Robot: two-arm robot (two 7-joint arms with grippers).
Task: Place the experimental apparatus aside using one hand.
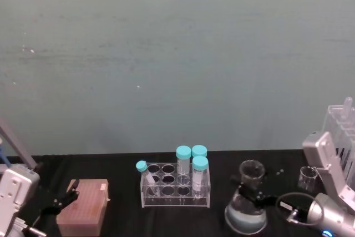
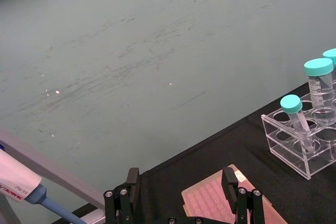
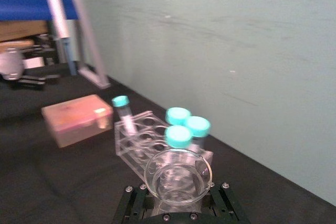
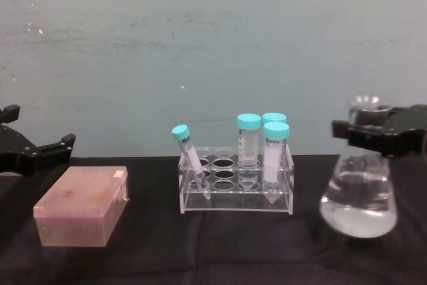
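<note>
The black table (image 4: 220,258) fills the bottom of the chest view. At lower right, the large clear conical glass flask (image 4: 359,198) with clear liquid has its neck clamped between the right gripper's (image 4: 373,135) fingers. The clear tube rack (image 4: 235,188) stands at centre. At lower left, the pink tip box (image 4: 81,206) lies under the open, empty left gripper (image 2: 181,190). A small glass beaker (image 1: 307,177) stands at right of the head view.

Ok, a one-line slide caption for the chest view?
Right gripper clasping the conical flask by its neck, beside the tube rack.
</note>
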